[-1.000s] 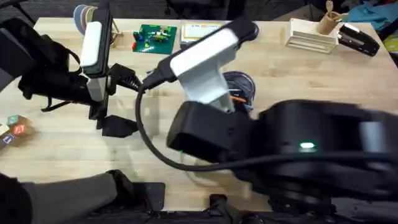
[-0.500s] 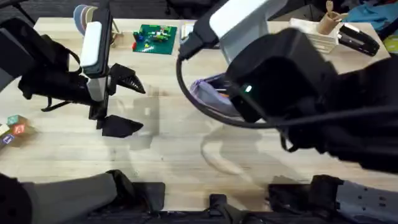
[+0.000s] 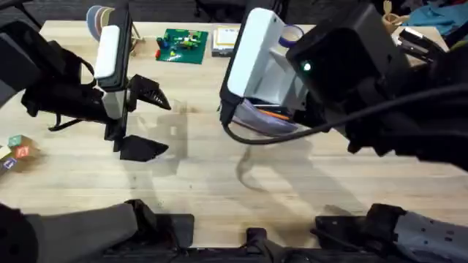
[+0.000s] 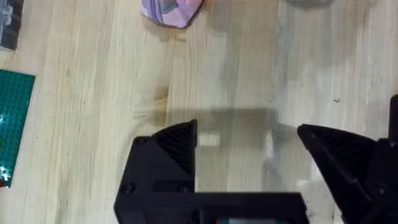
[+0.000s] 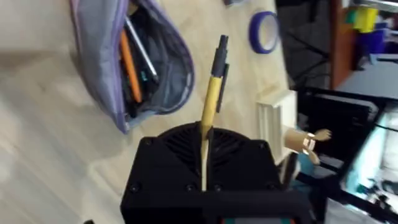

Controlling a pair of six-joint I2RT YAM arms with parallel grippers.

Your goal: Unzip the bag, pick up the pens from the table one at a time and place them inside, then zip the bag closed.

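Your right gripper [image 5: 204, 163] pinches the yellow pen [image 5: 212, 99] beside the unzipped bag [image 5: 134, 68], orange pen [image 5: 127, 62] inside. Your left gripper [image 4: 245, 140] hangs wide over the table [image 4: 93, 112].

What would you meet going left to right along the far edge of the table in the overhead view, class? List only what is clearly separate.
Coloured plates in a wooden rack → green building-brick plate → flat box with yellow contents → purple tape ring, all on the table.
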